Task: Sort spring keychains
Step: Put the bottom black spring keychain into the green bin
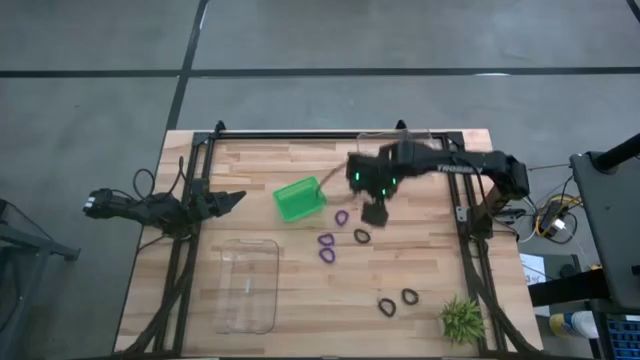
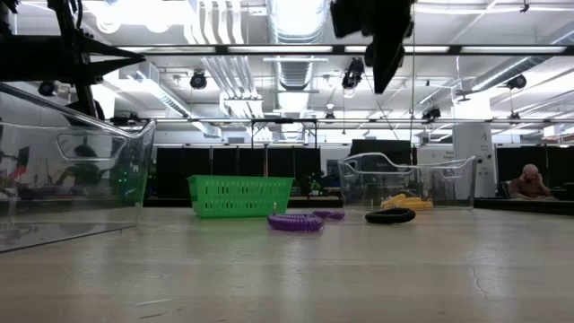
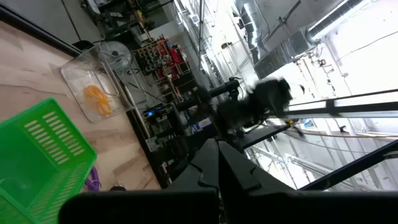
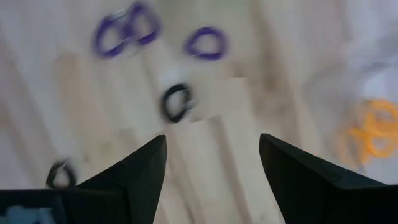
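Observation:
Three purple spring keychains (image 1: 341, 217) (image 1: 326, 240) (image 1: 327, 255) lie flat on the table's middle. One black keychain (image 1: 362, 236) lies beside them, and two more (image 1: 387, 307) (image 1: 409, 296) lie nearer the near edge. The orange ones (image 4: 372, 133) lie inside the clear bin at the far edge (image 1: 395, 140). My right gripper (image 1: 374, 210) hangs open above the table, over the black keychain (image 4: 176, 101) and the purple ones (image 4: 206, 43), touching nothing. It shows high up in the low view (image 2: 377, 40). My left gripper (image 1: 236, 198) waits shut at the table's left side.
A green slatted bin (image 1: 298, 198) stands left of the right gripper. A second clear bin (image 1: 248, 285) sits near the left near corner. A small green spiky plant (image 1: 461, 320) stands at the right near corner. Bare wood lies between the keychains and the near edge.

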